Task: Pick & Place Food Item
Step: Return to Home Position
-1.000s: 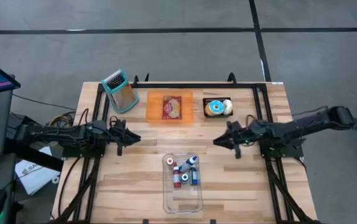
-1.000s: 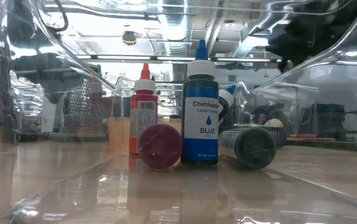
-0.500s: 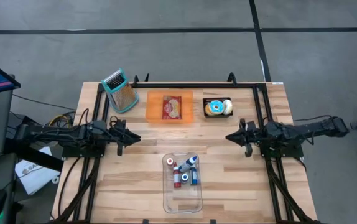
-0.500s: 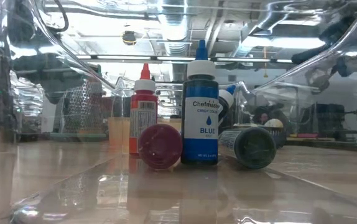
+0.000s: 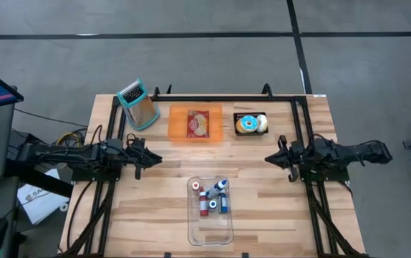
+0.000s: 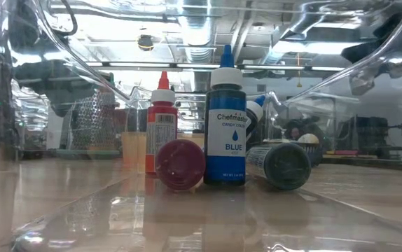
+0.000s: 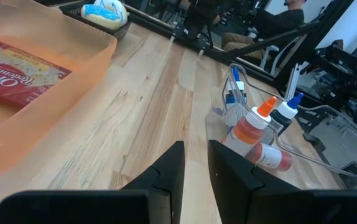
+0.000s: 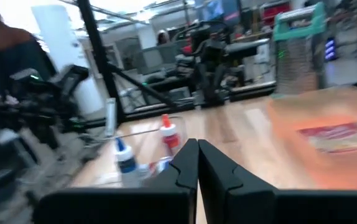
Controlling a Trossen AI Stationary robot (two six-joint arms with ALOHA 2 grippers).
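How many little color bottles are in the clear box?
5, all in the clear bin: standing red bottle, lying red bottle, standing blue bottle, blue-capped bottle behind it, lying dark bottle. Others may hide.

Even overhead light fills the high view: the table (image 5: 263, 215) is bright and shadows on it are soft and faint. In the low view the clear bin (image 6: 369, 63) has curved walls that catch streaks of ceiling-light glare and bend the room behind them. The blue bottle (image 6: 226, 133) there is crisp and the background hazy. The left wrist view is clear, with a pale sheen on the wood. The right wrist view is smeared throughout, its brightest lights washed out.
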